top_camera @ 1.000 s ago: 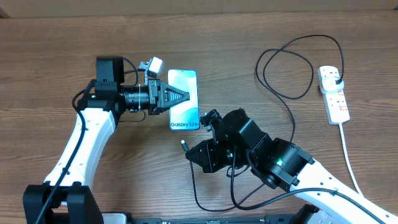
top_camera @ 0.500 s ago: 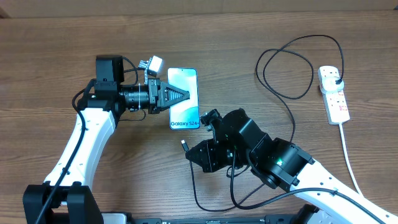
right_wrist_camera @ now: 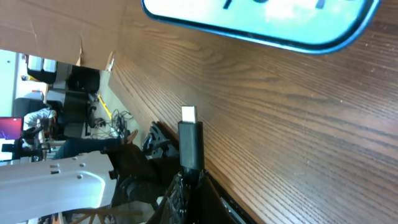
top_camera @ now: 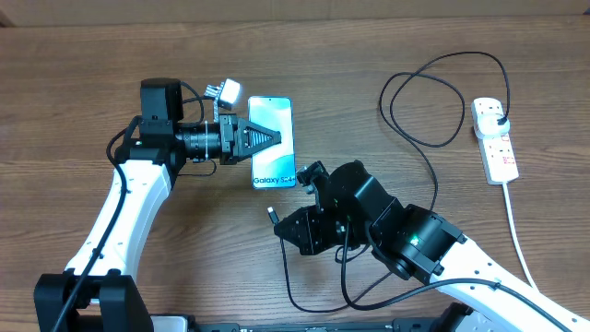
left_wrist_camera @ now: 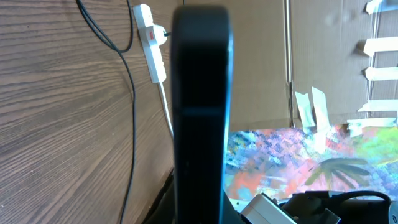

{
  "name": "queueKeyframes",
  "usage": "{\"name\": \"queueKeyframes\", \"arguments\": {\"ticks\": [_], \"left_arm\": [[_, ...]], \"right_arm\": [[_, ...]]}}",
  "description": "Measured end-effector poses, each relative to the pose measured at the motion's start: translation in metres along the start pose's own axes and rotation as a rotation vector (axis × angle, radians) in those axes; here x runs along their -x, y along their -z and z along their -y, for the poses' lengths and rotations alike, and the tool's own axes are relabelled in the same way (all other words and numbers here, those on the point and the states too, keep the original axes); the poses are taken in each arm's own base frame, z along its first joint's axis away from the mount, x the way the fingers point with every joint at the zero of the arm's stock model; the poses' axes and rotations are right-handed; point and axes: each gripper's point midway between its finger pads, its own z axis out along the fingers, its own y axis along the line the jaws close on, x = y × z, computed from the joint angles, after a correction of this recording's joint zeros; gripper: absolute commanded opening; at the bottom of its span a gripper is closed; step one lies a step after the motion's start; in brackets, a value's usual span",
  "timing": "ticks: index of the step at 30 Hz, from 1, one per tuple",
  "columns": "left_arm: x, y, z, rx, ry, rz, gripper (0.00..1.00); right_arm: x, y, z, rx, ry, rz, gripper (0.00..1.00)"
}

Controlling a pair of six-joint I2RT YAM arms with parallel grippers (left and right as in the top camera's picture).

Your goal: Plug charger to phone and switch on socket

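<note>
The phone [top_camera: 274, 171], with a blue-teal screen and dark text, is held at its left edge by my left gripper [top_camera: 273, 137], which is shut on it. In the left wrist view the phone [left_wrist_camera: 199, 93] stands edge-on between the jaws [left_wrist_camera: 199, 213]. My right gripper [top_camera: 284, 227] is shut on the charger's connector [top_camera: 273, 215], just below the phone. In the right wrist view the connector tip [right_wrist_camera: 188, 114] points at the phone's bottom edge [right_wrist_camera: 267, 22], a short gap away. The charger's white plug [top_camera: 499, 117] sits in the white socket strip [top_camera: 495, 140] at the far right.
The black charger cable [top_camera: 385, 97] loops over the table between the strip and my right arm. The strip's thick white lead [top_camera: 516, 231] runs toward the front right edge. The strip [left_wrist_camera: 152, 43] also shows in the left wrist view. A cardboard wall stands at the back.
My left gripper has shifted the phone slightly toward the back of the table. The right arm and the connector have not moved.
</note>
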Motion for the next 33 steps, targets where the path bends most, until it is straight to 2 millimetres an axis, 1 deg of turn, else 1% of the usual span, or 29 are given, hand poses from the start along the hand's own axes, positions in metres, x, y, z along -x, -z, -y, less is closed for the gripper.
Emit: {"name": "queueKeyframes", "arguments": {"ticks": [3, 6, 14, 18, 25, 33], "left_arm": [[0.002, 0.000, 0.001, -0.002, 0.009, 0.006, 0.04], [0.004, 0.000, 0.000, 0.006, 0.056, 0.014, 0.04], [0.010, 0.000, -0.005, 0.038, 0.119, 0.043, 0.04], [0.011, 0.000, -0.006, 0.045, 0.134, 0.050, 0.04], [0.014, 0.000, -0.004, 0.041, 0.108, 0.059, 0.04], [0.026, 0.002, 0.003, 0.024, 0.086, 0.088, 0.04]], "right_arm": [[0.007, 0.000, -0.004, 0.015, 0.012, 0.030, 0.04], [0.014, 0.000, -0.006, 0.016, -0.003, 0.060, 0.04], [0.030, 0.003, 0.011, -0.077, -0.106, 0.159, 0.04], [0.039, 0.005, 0.013, -0.087, -0.129, 0.206, 0.04], [0.040, 0.004, 0.008, -0.064, -0.140, 0.209, 0.04], [0.038, 0.004, 0.004, -0.042, -0.141, 0.190, 0.04]]}}
